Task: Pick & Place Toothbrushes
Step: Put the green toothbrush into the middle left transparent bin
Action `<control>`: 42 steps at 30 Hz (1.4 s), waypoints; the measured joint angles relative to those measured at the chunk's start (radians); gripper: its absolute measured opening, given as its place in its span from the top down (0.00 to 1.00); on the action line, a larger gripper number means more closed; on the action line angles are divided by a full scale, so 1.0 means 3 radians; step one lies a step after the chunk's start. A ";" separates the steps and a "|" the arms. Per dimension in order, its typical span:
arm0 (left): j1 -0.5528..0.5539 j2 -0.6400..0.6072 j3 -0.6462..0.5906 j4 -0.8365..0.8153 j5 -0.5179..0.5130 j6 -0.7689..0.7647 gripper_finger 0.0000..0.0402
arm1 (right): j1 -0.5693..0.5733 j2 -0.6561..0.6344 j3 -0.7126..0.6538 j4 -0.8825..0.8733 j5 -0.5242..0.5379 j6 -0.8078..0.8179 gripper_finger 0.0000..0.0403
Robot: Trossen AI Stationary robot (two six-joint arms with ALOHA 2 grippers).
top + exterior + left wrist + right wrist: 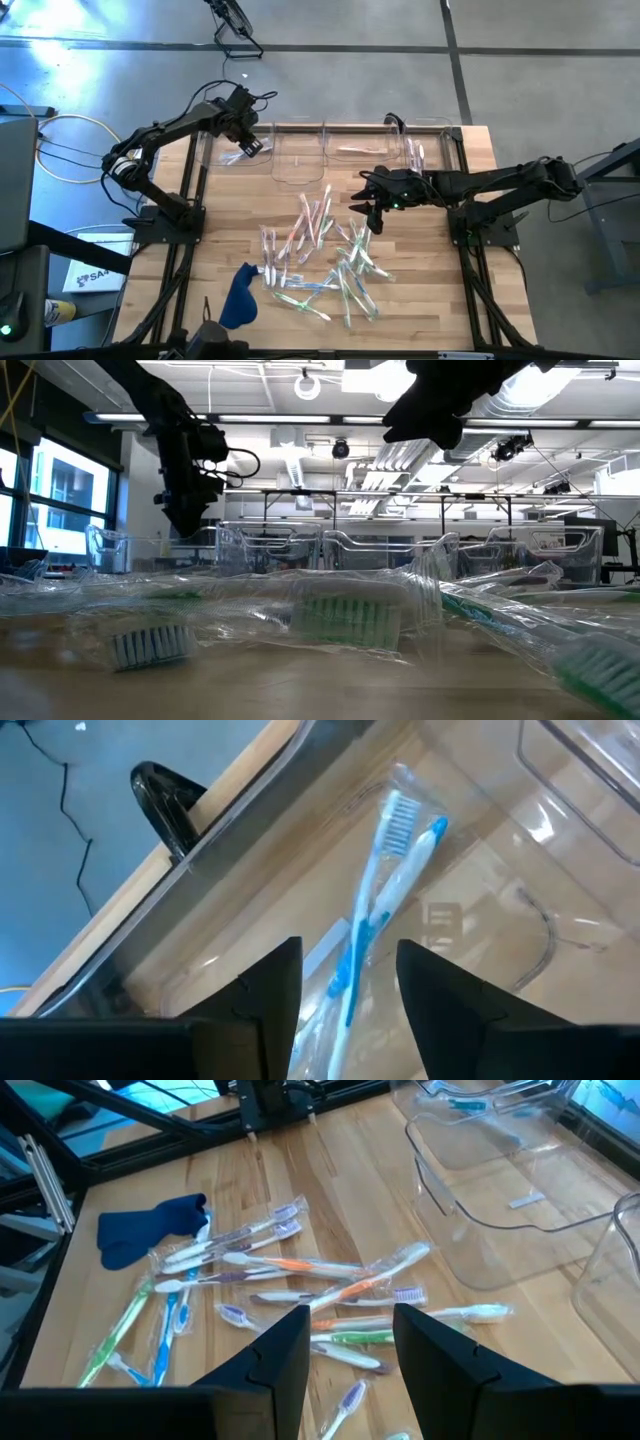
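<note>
My left arm (pixel 170 135): matte black jointed links, loose black cables looping near the wrist, white marking by the gripper.
My right arm (pixel 500 183): same black links, small green light near the wrist.
My left fingers (pixel 270 995) and right fingers (pixel 285 1350): dark, flat, angular, wedge-shaped plates.

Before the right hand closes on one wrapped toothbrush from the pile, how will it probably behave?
The toothbrushes look slim, so probably light and stiff. Their glossy wrappers may slip between the right hand fingers. They lie crossed, so a neighbour may shift too.
</note>
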 joint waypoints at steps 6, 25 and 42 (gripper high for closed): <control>0.0000 0.0000 0.0000 0.0008 0.0260 -0.0014 0.60 | 0.0000 0.0000 0.0000 0.0088 0.0006 -0.0023 0.66; -0.0666 -0.0581 0.0000 0.0733 0.0343 0.0128 0.60 | -0.0001 -0.0001 0.0000 0.0249 0.0080 0.0011 0.66; -0.2256 -0.1334 -0.0097 0.2098 0.0333 0.0926 0.60 | -0.0001 -0.0003 0.0000 0.0248 0.0089 0.0001 0.66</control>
